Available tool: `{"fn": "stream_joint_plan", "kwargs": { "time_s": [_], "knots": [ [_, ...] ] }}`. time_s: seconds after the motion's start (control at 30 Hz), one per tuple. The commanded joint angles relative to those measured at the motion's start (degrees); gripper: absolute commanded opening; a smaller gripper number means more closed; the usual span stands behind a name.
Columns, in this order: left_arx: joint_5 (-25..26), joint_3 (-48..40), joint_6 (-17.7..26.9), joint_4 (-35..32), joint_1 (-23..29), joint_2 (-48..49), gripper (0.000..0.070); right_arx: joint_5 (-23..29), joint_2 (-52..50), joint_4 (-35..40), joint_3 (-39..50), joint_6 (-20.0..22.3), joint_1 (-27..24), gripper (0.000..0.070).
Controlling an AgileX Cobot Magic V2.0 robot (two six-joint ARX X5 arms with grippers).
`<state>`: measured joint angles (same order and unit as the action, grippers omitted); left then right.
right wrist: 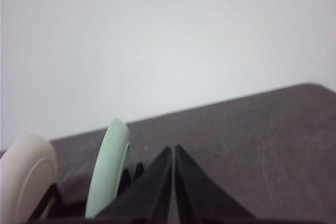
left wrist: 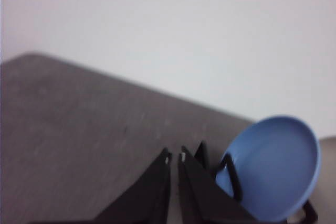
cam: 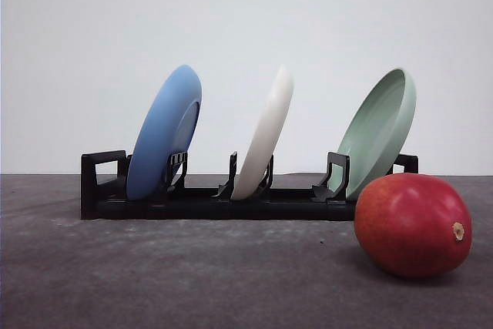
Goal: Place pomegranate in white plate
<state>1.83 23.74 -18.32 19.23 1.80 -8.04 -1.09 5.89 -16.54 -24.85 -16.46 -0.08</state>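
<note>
The left pincer (left wrist: 175, 157) is showing in its wrist view with its two dark fingers drawn nearly together, only a thin slit parting the tips, and nothing is sitting between them. Just past those tips the blue plate (left wrist: 273, 169) is standing on edge in the black rack (left wrist: 231, 179), its hollow face turned toward the camera, with the grey counter (left wrist: 79, 124) stretching away beside it.

The right pincer (right wrist: 172, 149) is likewise sitting closed, its fingers meeting at a point and gripping nothing. Beside it the pale green plate (right wrist: 108, 169) is standing edge-on in the rack, and the white plate (right wrist: 26, 182) is standing one slot further along.

In the front view the rack (cam: 216, 202) is lying across the counter (cam: 192, 275), carrying three plates, all leaning to the right: the blue plate (cam: 164, 132) at the left end, the white plate (cam: 266, 132) in the middle slot, the pale green plate (cam: 377, 132) at the right end. The pomegranate (cam: 412, 225) is resting on the counter in front of the rack's right end, nearer the camera than the green plate and overlapping its lower edge in the picture. Its tan stem nub is pointing to the right. It is lying well apart from the white plate.
</note>
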Motion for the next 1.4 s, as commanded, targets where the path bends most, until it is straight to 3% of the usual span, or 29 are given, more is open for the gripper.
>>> {"fn": "stream_joint_plan", "kwargs": {
  "time_s": [0.0, 0.27, 0.5, 0.63, 0.8, 1.0, 1.17, 1.23, 1.27, 1.33, 1.37],
  "knots": [
    [0.0, 4.3, 1.7, 4.1, 0.0, -2.2, 0.0004, -1.4, 2.2, -2.7, -3.3, 0.3, -0.1, 0.0000],
    [1.5, 17.5, 8.7, 19.6, 0.0, -14.0, 0.0004, -9.7, 13.9, -10.5, -10.5, 5.5, -0.1, 0.0001],
    [3.8, 20.8, 11.3, 21.5, -2.3, -20.5, 0.0004, -16.8, 23.0, -10.7, -10.5, 8.0, 0.9, 0.0000],
    [3.7, 20.9, 14.2, 19.8, -8.2, -23.3, 0.0004, -16.4, 26.2, -10.5, -10.5, 11.8, 4.5, 0.0001],
    [3.0, 20.9, 17.9, 15.8, -16.9, -26.4, 0.0004, -12.0, 27.6, -9.9, -10.5, 14.9, 11.4, 0.0001],
    [2.6, 21.5, 27.7, 15.5, -25.4, -31.0, 0.0004, -12.0, 27.7, -9.7, -10.5, 21.5, 17.3, 0.0001],
    [2.6, 21.6, 31.2, 15.5, -29.2, -33.4, 0.0004, -12.4, 27.7, -9.7, -10.5, 21.6, 18.0, 0.0005],
    [2.6, 21.6, 31.1, 15.4, -29.7, -33.8, 0.0038, -12.4, 27.7, -9.7, -10.5, 21.6, 18.0, 0.0069],
    [2.7, 21.6, 31.1, 15.4, -29.9, -33.8, 0.0106, -12.4, 27.6, -9.7, -10.5, 21.6, 18.0, 0.0147],
    [2.7, 21.6, 31.0, 15.4, -30.0, -33.8, 0.0317, -12.4, 27.6, -9.7, -10.5, 21.6, 18.0, 0.0339],
    [2.7, 21.6, 30.9, 15.4, -30.0, -33.8, 0.0387, -12.4, 27.6, -9.7, -10.5, 21.6, 18.0, 0.0395]
  ]
}}
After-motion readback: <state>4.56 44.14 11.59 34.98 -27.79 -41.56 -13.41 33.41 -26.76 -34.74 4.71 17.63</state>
